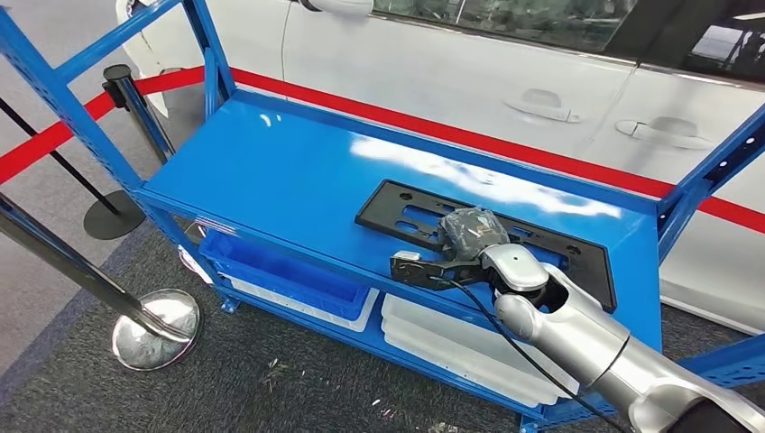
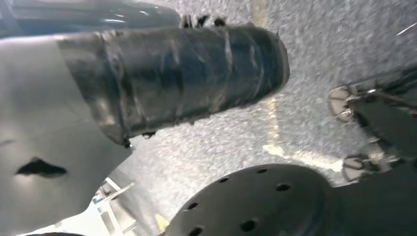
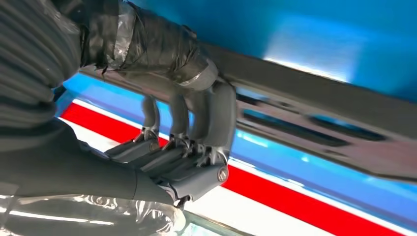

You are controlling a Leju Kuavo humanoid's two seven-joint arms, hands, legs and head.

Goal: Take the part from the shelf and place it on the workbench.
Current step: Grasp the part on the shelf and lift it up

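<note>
The right arm (image 1: 577,338) is a silver tube with rounded joints, and a thin black cable (image 1: 505,334) runs along it. The right hand (image 1: 469,239) is dark grey, wrapped in black tape and a ribbed grey cover. Its grey fingers (image 3: 206,123) show small screws. The left hand (image 2: 172,78) is taped black too.

Right hand (image 3: 182,123) grips part (image 3: 314,123) — blue shelf (image 3: 314,39).

White car (image 1: 505,81) behind red barrier belt (image 1: 541,153).
</note>
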